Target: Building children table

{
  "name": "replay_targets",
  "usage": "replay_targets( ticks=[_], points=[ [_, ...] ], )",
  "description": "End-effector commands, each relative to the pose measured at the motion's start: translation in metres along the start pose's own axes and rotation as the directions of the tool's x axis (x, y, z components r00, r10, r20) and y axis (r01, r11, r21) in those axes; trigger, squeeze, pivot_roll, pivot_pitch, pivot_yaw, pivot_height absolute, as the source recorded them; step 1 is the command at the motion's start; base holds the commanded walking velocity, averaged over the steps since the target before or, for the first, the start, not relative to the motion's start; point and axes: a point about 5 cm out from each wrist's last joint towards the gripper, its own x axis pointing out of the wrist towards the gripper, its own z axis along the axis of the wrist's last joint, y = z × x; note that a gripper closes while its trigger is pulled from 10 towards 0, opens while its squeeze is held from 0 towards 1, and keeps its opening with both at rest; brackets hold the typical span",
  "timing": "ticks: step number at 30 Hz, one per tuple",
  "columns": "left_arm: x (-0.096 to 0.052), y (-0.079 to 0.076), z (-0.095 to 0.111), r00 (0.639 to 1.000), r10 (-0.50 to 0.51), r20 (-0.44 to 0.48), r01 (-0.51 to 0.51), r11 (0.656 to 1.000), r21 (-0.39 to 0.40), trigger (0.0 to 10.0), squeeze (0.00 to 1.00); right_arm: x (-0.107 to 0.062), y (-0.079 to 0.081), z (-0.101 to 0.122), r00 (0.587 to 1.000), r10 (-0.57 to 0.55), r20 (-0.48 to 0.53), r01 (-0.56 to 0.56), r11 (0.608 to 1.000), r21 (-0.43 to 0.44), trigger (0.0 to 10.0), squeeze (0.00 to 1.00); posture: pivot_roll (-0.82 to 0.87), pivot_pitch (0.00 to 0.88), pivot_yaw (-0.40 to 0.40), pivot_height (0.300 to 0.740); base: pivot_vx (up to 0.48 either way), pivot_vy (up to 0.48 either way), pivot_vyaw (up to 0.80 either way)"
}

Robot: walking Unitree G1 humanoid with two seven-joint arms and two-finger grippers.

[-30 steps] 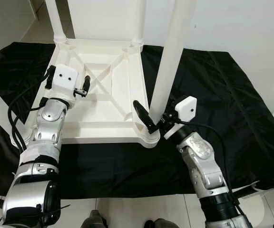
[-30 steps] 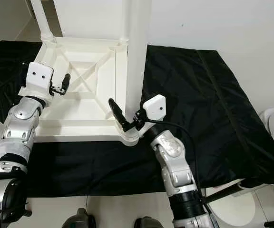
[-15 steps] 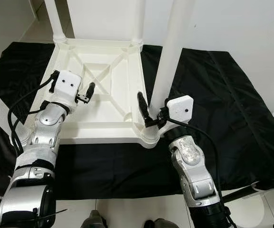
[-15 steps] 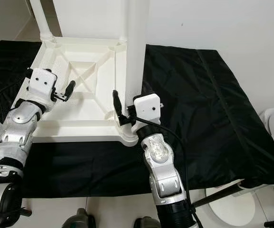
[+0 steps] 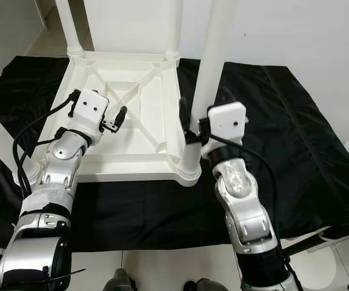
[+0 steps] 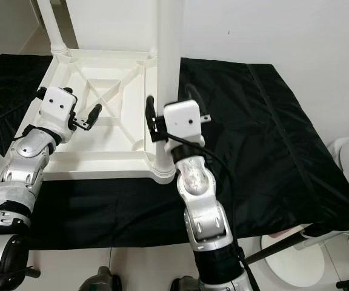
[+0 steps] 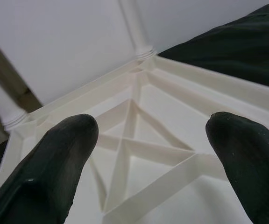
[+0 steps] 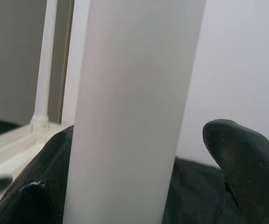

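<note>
Right wrist view: right gripper fingers spread around near-right leg, not clamped | I see upturned table on black cloth, legs standing | left gripper open above underside | leg probably needs tightening.

An upturned tabletop lies on a cloth spread over a work table, its underside ribs facing up. Legs stand at its corners: two at the far side, by the wall, and one leg upright in the near right corner socket. The left pincer hovers over the left part of the underside, its fingers apart above the crossed ribs. The right pincer is at the near right leg, one finger on either side of it, well above the socket. The cloth reaches well out to the right of the tabletop.
</note>
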Motion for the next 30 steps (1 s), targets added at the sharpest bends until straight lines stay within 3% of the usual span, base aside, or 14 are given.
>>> replay_targets(
  ticks=[1, 11, 12, 13, 15, 16, 23, 24, 25, 26, 29, 30],
  points=[
    [-0.002, -0.004, 0.001, 0.998, -0.057, 0.019, 0.057, 0.998, 0.006, 10.0, 0.0, 0.002, 0.003, 0.007, 0.999, -0.033, 0.008, 0.033, 0.999, 0.022, 10.0, 0.0, 0.02, 0.016, -0.013, 0.74, 0.0, 0.0, 0.0],
    [-0.005, -0.008, -0.001, 0.994, -0.109, 0.015, 0.108, 0.994, 0.008, 10.0, 0.0, 0.003, 0.007, 0.01, 1.0, -0.024, -0.019, 0.024, 0.999, 0.023, 10.0, 0.0, 0.02, 0.018, -0.016, 0.74, 0.0, 0.0, 0.0],
    [-0.005, -0.009, -0.001, 0.994, -0.107, 0.012, 0.107, 0.994, 0.007, 10.0, 0.0, 0.003, 0.009, 0.01, 0.999, 0.002, -0.034, -0.001, 0.999, 0.051, 0.4, 0.0, 0.02, 0.017, -0.017, 0.74, 0.0, 0.0, 0.0],
    [-0.005, -0.009, -0.001, 0.994, -0.105, 0.009, 0.105, 0.994, 0.006, 10.0, 0.0, 0.002, 0.01, 0.01, 0.999, 0.013, -0.04, -0.01, 0.998, 0.058, 0.0, 0.0, 0.02, 0.018, -0.018, 0.74, 0.0, 0.0, 0.0],
    [-0.005, -0.009, -0.001, 0.995, -0.104, 0.008, 0.104, 0.995, 0.006, 10.0, 0.0, 0.002, 0.01, 0.01, 0.999, 0.017, -0.043, -0.014, 0.998, 0.062, 0.0, 0.0, 0.02, 0.019, -0.019, 0.74, 0.0, 0.0, 0.0],
    [-0.005, -0.009, -0.001, 0.995, -0.104, 0.007, 0.104, 0.995, 0.007, 10.0, 0.0, 0.002, 0.01, 0.01, 0.999, 0.014, -0.047, -0.011, 0.998, 0.059, 9.9, 0.0, 0.02, 0.018, -0.018, 0.74, 0.0, 0.0, 0.0],
    [-0.005, -0.007, -0.001, 0.994, -0.107, 0.009, 0.106, 0.994, 0.012, 10.0, 0.0, 0.002, 0.01, 0.009, 0.998, 0.005, -0.061, -0.002, 0.998, 0.058, 10.0, 0.0, 0.03, 0.02, -0.023, 0.74, 0.0, 0.0, 0.0],
    [-0.005, -0.006, 0.0, 0.994, -0.109, 0.012, 0.109, 0.994, 0.012, 10.0, 0.0, 0.002, 0.011, 0.007, 0.997, 0.005, -0.071, -0.001, 0.998, 0.06, 6.2, 0.0, 0.03, 0.019, -0.023, 0.74, 0.0, 0.0, 0.0],
    [-0.006, -0.006, 0.001, 0.994, -0.113, 0.014, 0.113, 0.994, 0.012, 10.0, 0.0, 0.002, 0.01, 0.005, 0.996, -0.006, -0.085, 0.011, 0.998, 0.055, 10.0, 0.0, 0.03, 0.02, -0.024, 0.74, 0.0, 0.0, 0.0],
    [-0.006, -0.005, 0.001, 0.993, -0.116, 0.016, 0.116, 0.993, 0.013, 10.0, 0.0, 0.002, 0.011, 0.003, 0.995, -0.007, -0.097, 0.012, 0.998, 0.053, 3.3, 0.0, 0.03, 0.021, -0.024, 0.74, 0.0, 0.0, 0.0],
    [-0.006, -0.005, 0.002, 0.993, -0.117, 0.019, 0.116, 0.993, 0.011, 10.0, 0.0, 0.001, 0.01, 0.001, 0.993, -0.021, -0.115, 0.026, 0.999, 0.048, 3.2, 0.0, 0.03, 0.022, -0.025, 0.74, 0.0, 0.0, 0.0],
    [-0.006, -0.004, 0.004, 0.993, -0.116, 0.023, 0.116, 0.993, 0.007, 10.0, 0.0, 0.0, 0.008, -0.002, 0.99, -0.035, -0.14, 0.043, 0.997, 0.057, 10.0, 0.0, 0.03, 0.022, -0.024, 0.74, 0.0, 0.0, 0.0]
  ],
)
